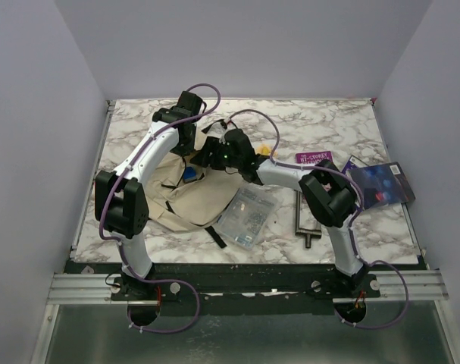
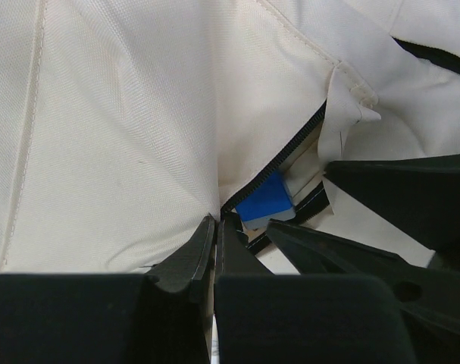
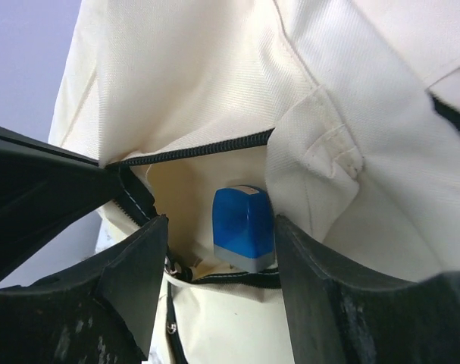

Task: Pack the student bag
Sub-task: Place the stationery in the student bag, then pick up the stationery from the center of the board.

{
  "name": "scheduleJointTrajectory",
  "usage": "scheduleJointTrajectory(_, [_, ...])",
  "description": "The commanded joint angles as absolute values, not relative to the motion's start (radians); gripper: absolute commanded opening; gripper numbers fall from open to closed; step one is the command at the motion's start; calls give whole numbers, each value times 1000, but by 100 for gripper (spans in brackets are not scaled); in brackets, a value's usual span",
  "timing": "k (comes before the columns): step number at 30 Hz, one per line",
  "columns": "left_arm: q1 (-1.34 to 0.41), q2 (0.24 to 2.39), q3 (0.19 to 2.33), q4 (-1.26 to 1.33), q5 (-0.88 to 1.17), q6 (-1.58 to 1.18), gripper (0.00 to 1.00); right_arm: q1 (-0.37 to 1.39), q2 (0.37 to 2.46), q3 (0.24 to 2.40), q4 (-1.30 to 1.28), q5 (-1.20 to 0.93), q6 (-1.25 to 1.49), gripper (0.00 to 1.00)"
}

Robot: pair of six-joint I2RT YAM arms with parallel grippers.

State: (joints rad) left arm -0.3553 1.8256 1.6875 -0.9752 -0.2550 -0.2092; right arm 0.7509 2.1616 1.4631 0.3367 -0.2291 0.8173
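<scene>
**Desk, mid-task.** The left fingers (image 2: 192, 258) are clenched on a fold of cream fabric at the lip of the student bag (image 2: 101, 121). They pinch it just beside the black zip (image 2: 283, 152), and the pocket mouth gapes beside them. The right fingers (image 3: 139, 273) stand released, spread apart at that mouth, with a small blue block (image 3: 243, 227) between them. The block, blue above and pale grey at its base, sits inside the pocket with a gap on either side, so neither finger grips it. In the left wrist view the right fingers' dark tips reach in from the right, close to the block and just beside the left pair.

Seen from above, both wrists meet over the far end of the bag. The left arm (image 1: 150, 152) arches in from the left and the right arm (image 1: 286, 173) reaches across from the right. The bag lies slumped on the marble-patterned desk (image 1: 343, 121), left of centre, with a black strap (image 1: 214, 235) trailing toward the near edge. A clear plastic pouch (image 1: 246, 214) lies just beside the bag on its right. Further right, a metal T-shaped tool (image 1: 309, 220) lies near the right arm, and a purple booklet (image 1: 314, 157) shows behind that arm. A dark blue book (image 1: 381, 184) rests near the desk's right edge. A small yellow item (image 1: 266, 149) shows just behind the right wrist; what it is cannot be told.
</scene>
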Motion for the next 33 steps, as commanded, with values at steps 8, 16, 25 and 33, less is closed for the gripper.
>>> scheduleJointTrajectory(8, [-360, 1788, 1709, -969, -221, -218, 0, 702, 1952, 1341, 171, 44, 701, 68])
scheduleJointTrajectory(16, [-360, 1791, 1708, -970, -219, -219, 0, 637, 1919, 1333, -142, 469, 844, 77])
scheduleJointTrajectory(25, [-360, 1796, 1711, -972, -210, -218, 0, 576, 1936, 1317, -191, 564, 768, 62])
scheduleJointTrajectory(33, [-361, 1798, 1708, -973, -223, -213, 0, 570, 2051, 1433, -224, 586, 696, 60])
